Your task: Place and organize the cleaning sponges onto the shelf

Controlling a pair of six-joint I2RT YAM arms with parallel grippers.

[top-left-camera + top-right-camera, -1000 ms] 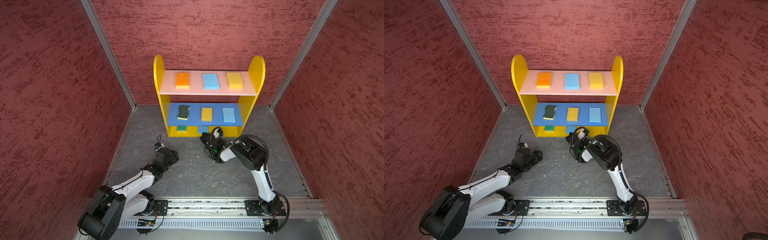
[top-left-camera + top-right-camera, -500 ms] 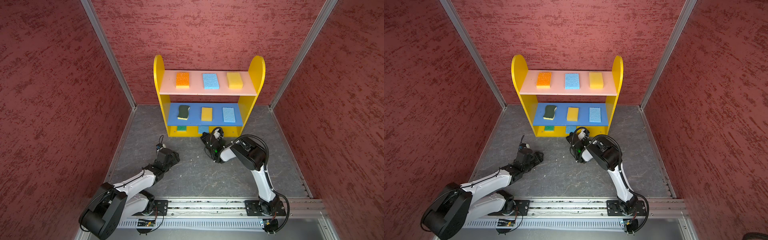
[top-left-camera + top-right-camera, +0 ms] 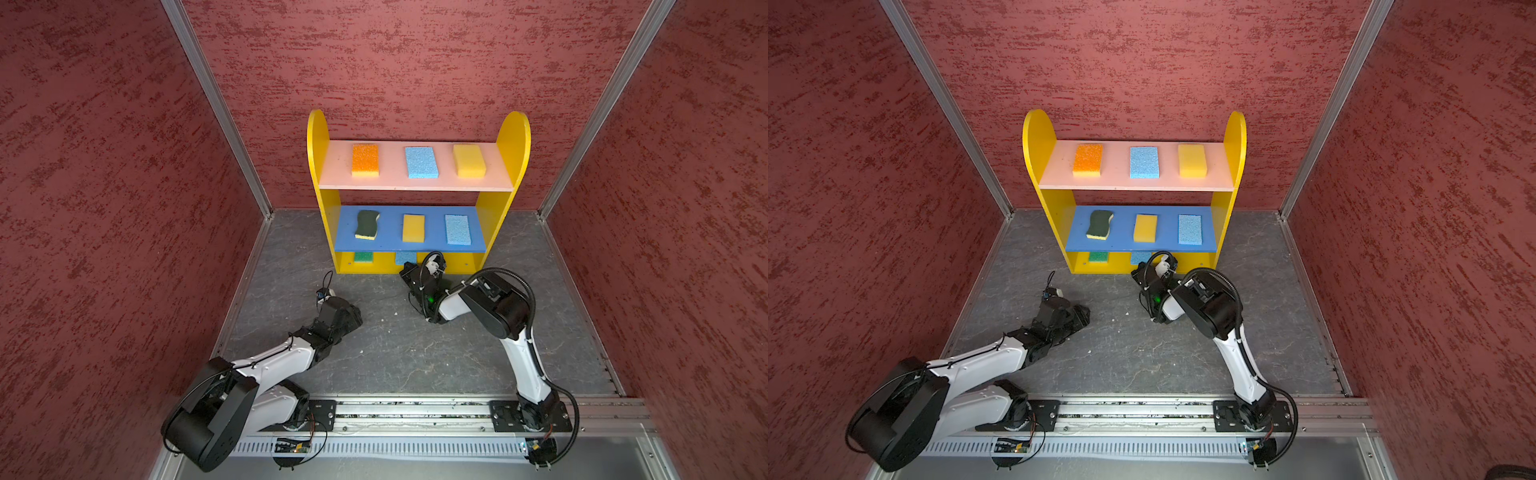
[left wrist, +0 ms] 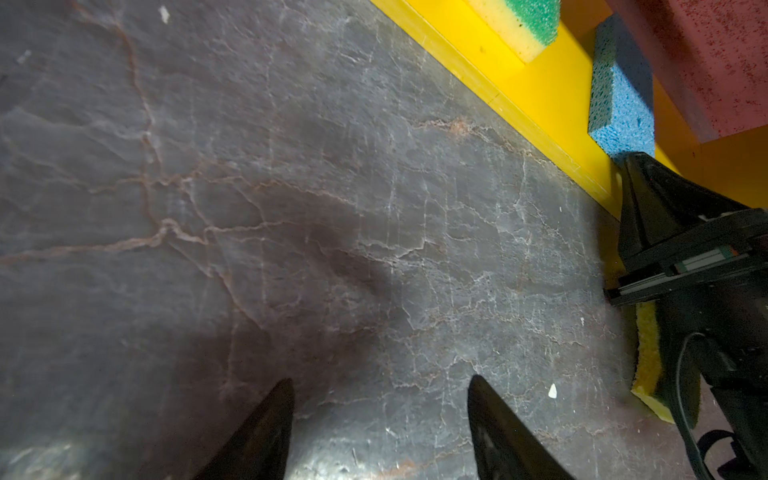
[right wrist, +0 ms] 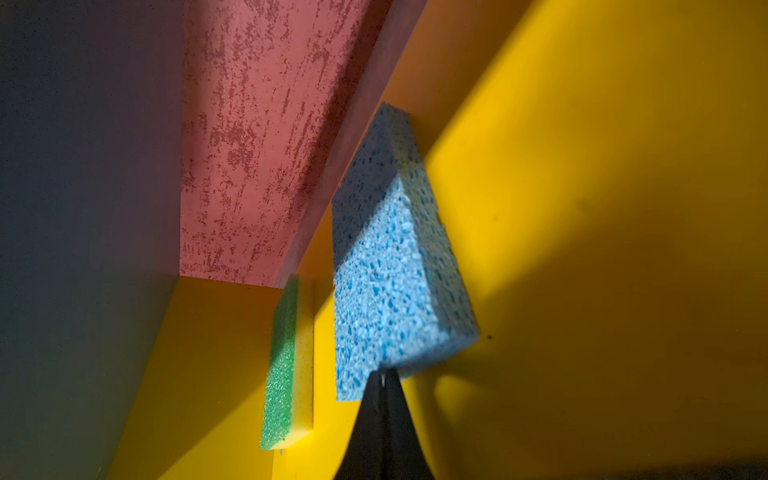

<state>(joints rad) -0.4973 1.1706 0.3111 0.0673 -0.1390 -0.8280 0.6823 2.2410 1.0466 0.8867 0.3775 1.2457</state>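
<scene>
1. Shelf, pink top board, 3 sponges: orange sponge, upper blue sponge, upper yellow sponge.
2. Blue middle board, 3: wavy scourer, middle yellow sponge, middle blue sponge.
3. Yellow base, 2: green-topped sponge, base blue sponge.
4. Counter, 1: yellow-edged sponge, half hidden behind the right arm, outside the shelf.
5. Right tool: closed, tips touching the base blue sponge.
6. Left tool: open, empty, low over the counter.

Sponges: three on upper board, three middle board, two base
</scene>
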